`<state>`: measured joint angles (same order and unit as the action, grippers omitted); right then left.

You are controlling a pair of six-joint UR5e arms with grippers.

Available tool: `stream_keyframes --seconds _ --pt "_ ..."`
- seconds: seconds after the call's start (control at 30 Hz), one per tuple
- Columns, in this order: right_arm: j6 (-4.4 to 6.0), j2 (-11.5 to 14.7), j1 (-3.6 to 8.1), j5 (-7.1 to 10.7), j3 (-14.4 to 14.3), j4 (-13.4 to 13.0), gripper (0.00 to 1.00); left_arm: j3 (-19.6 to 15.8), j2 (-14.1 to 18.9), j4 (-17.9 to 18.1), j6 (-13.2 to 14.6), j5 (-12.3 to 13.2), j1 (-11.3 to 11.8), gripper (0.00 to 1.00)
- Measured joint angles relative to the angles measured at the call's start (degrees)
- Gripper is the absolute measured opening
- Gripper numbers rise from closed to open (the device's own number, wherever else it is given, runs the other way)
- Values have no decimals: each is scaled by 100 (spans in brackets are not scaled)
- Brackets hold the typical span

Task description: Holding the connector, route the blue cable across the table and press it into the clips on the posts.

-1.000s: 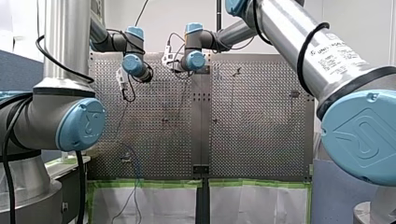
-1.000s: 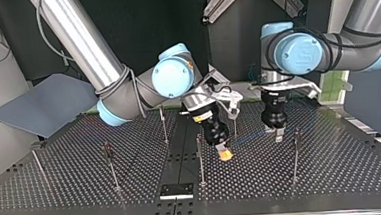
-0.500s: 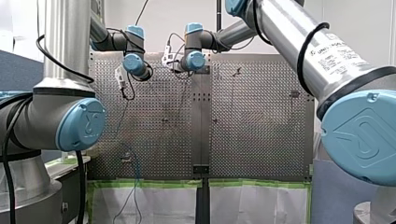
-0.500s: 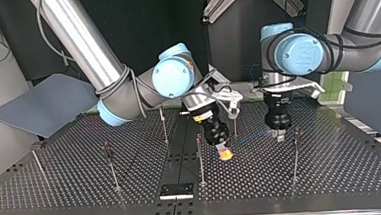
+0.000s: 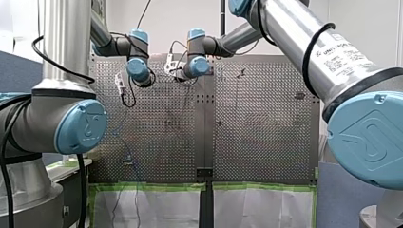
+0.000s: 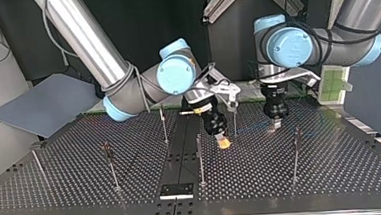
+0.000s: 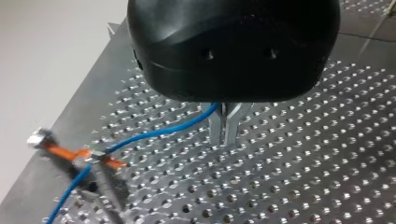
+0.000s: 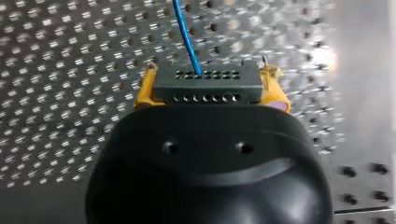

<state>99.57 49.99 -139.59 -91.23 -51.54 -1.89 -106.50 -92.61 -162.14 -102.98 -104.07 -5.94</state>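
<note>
Blue cable [image 8: 187,37] leaves the far face of the dark grey connector [image 8: 207,86], which sits clamped between the yellow pads [image 8: 144,91] of the right gripper [image 8: 208,91]. In the top view that gripper hangs tilted and low over the perforated table [image 6: 332,169], just right of the frame's centre, with the left gripper [image 6: 277,123] near it, further right. The left gripper's metal fingers [image 7: 215,128] are pressed together with the cable running in between them, so it appears pinched there as a guide. From those fingers the cable slants off to an orange clip [image 7: 70,154] beside the gripper, meets it and trails on beyond. Whether it is fully seated there cannot be told. By the look of it, the task is in its early part: the connector is in hand and one clip at most is engaged. The slender posts [image 6: 200,159] across the middle and left of the top view show no cable, so most of the routing and pressing is left. Only the right wrist view shows the grip on the connector; the top view gives just a yellow tip. Only the left wrist view shows the orange clip. The front view hides both grippers behind the wrists at its upper centre, but it alone shows the cable running down the lower left and off the table's near edge.
</note>
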Motion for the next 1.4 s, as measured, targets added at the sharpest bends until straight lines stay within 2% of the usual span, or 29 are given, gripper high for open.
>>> stream_keyframes --seconds 0.3,0.47,0.63,0.87,1.17,1.4 --pt "-15 -1 25 -8 -455 -4 0 -466 -4 454 -77 -281 -151 0" --pt "-15 -4 70 -12 -709 -5 0 -740 -12 703 -63 -343 -200 0" --pt "-21 -8 111 -22 -983 -15 0 -1025 -141 980 -45 -326 -266 0" --pt "-63 -10 180 -35 -1372 -69 0 -1350 -485 1253 -18 -301 -347 0" --pt "-107 -17 208 -27 -1797 -306 0 -1397 -730 1572 -46 -8 -358 0" --pt "-100 -49 163 75 -2098 -606 0 -1397 -1011 1845 -56 78 -358 0"
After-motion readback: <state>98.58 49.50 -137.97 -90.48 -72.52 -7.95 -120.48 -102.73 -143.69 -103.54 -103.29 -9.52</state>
